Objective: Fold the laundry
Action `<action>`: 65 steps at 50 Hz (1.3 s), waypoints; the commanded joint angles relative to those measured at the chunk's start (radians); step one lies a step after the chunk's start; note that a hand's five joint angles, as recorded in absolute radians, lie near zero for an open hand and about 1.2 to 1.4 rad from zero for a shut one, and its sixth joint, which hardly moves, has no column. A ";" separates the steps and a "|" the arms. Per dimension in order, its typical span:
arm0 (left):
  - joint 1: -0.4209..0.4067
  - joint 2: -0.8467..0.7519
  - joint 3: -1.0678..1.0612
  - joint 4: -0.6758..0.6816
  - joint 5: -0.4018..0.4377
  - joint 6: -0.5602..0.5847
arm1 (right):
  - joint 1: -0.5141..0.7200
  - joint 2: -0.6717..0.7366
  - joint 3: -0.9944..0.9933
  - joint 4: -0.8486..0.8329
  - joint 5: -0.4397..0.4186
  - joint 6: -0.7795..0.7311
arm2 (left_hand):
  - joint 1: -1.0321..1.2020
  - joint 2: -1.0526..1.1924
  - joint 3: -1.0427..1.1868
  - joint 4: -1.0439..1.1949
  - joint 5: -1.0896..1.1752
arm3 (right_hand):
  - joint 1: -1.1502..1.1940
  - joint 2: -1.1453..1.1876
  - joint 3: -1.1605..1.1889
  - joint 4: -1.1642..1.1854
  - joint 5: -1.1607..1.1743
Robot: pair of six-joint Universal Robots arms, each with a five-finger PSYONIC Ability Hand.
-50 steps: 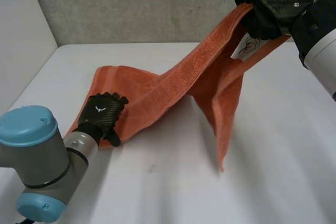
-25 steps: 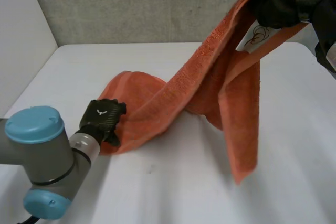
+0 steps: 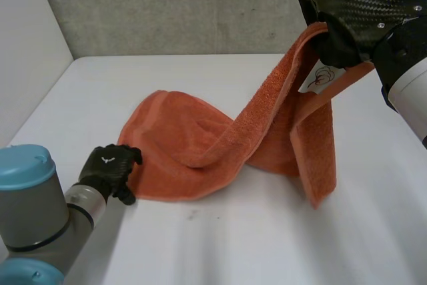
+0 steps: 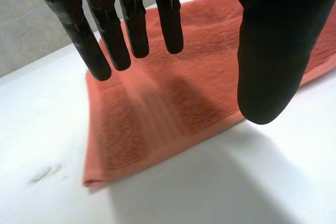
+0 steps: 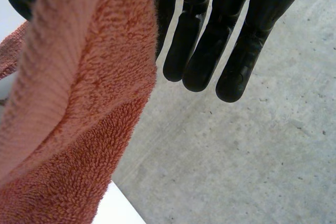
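Laundry on the white table is one orange towel. Part of it lies flat near the table's left edge, about halfway between the front and the back. From there it goes up in a long strip to the right hand, which is high in the air over the back right corner. The right hand holds the top end of the towel, pinched between its thumb and its straight fingers. A loose flap hangs down from that hand toward the table. A small white label shows on the towel just under the hand.

The left hand is down low, at the front left corner of the flat part. Its fingers are straight and spread wide from the thumb, over the cloth, and they hold nothing. I cannot tell if they touch the towel.
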 commanded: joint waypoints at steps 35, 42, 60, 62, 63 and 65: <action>0.049 -0.166 0.135 0.029 0.000 0.139 | -0.004 0.016 0.051 -0.038 -0.006 -0.002 | 0.058 0.062 0.061 0.066 0.072 | 0.424 0.228 0.211 0.203 0.237; 0.049 -0.186 0.162 0.030 0.000 0.165 | -0.004 0.016 0.051 -0.038 -0.006 -0.002 | 0.075 0.079 0.079 0.084 0.089 | 0.424 0.228 0.211 0.203 0.237; 0.050 -0.202 0.192 0.105 0.003 0.181 | -0.004 0.027 0.052 -0.038 -0.006 -0.002 | 0.570 0.574 0.574 0.579 0.584 | 0.424 0.228 0.211 0.203 0.237; 0.049 -0.206 0.193 0.105 0.003 0.179 | -0.004 0.027 0.052 -0.038 -0.006 -0.002 | 0.600 0.605 0.604 0.609 0.615 | 0.424 0.228 0.211 0.203 0.237; 0.050 -0.209 0.198 0.105 0.003 0.181 | -0.004 0.028 0.054 -0.038 -0.006 -0.002 | 0.641 0.646 0.645 0.650 0.656 | 0.424 0.228 0.211 0.203 0.237; 0.050 -0.209 0.199 0.105 0.003 0.181 | -0.004 0.030 0.054 -0.038 -0.006 -0.002 | 0.782 0.786 0.786 0.791 0.796 | 0.424 0.228 0.211 0.203 0.237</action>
